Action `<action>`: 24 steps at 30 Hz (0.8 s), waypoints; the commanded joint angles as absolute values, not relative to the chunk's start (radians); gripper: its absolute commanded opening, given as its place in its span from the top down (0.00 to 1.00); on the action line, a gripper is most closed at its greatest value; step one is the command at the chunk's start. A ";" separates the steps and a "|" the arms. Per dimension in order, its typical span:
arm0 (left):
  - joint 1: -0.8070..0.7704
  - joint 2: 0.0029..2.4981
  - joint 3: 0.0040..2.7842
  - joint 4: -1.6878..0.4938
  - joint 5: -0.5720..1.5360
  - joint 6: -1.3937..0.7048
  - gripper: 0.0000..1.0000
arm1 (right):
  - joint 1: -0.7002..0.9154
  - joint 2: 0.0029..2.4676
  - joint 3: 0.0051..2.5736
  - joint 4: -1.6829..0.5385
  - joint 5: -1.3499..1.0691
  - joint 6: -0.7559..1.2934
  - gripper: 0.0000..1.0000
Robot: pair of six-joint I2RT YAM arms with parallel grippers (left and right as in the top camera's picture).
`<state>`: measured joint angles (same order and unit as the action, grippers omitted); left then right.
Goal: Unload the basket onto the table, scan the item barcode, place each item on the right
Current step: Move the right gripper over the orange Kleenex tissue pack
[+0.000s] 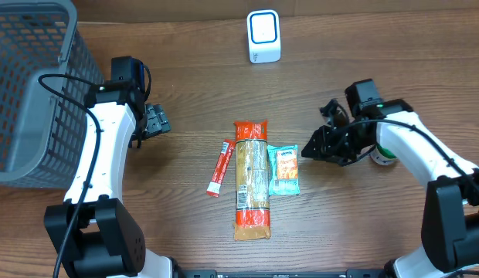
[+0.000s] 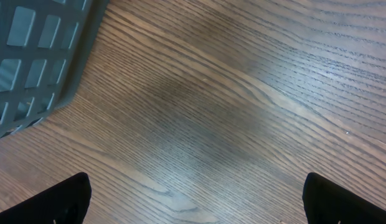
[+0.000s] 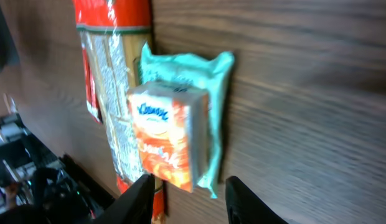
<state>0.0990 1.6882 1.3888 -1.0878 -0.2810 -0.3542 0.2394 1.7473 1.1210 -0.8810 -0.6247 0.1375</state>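
A teal and orange Kleenex tissue pack [image 1: 284,171] lies flat beside a long orange-ended noodle packet [image 1: 251,181], with a thin red stick sachet [image 1: 219,167] to their left. The white scanner [image 1: 263,36] with a blue-lit face stands at the back. My right gripper [image 1: 307,150] is near the tissue pack's right edge. In the right wrist view the right gripper [image 3: 188,182] has its fingers still short of the tissue pack, above the table, partly closed. My left gripper [image 1: 158,120] hangs open over bare wood [image 2: 196,186].
A grey mesh basket [image 1: 27,85] fills the far left, and its corner shows in the left wrist view [image 2: 37,56]. A small green and white object [image 1: 385,157] sits under the right arm. The noodle packet [image 3: 109,56] lies against the tissue pack's left side.
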 commanded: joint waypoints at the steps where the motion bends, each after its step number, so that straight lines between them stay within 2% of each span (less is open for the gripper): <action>1: 0.098 1.667 1.407 -1.088 -0.287 -0.329 0.00 | 0.285 1.737 1.116 -0.876 -0.611 0.131 0.61; 16: 0.098 1.667 1.407 -1.088 -0.287 -0.329 0.00 | 0.347 1.737 1.116 -0.871 -0.604 0.130 0.60; 24: 0.098 1.667 1.407 -1.087 -0.287 -0.329 0.00 | 0.347 1.738 1.116 -0.871 -0.594 0.130 0.53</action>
<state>0.0990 1.6882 1.3888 -1.0878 -0.2810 -0.3542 0.3412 1.7473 1.1210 -0.8753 -0.6094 0.1364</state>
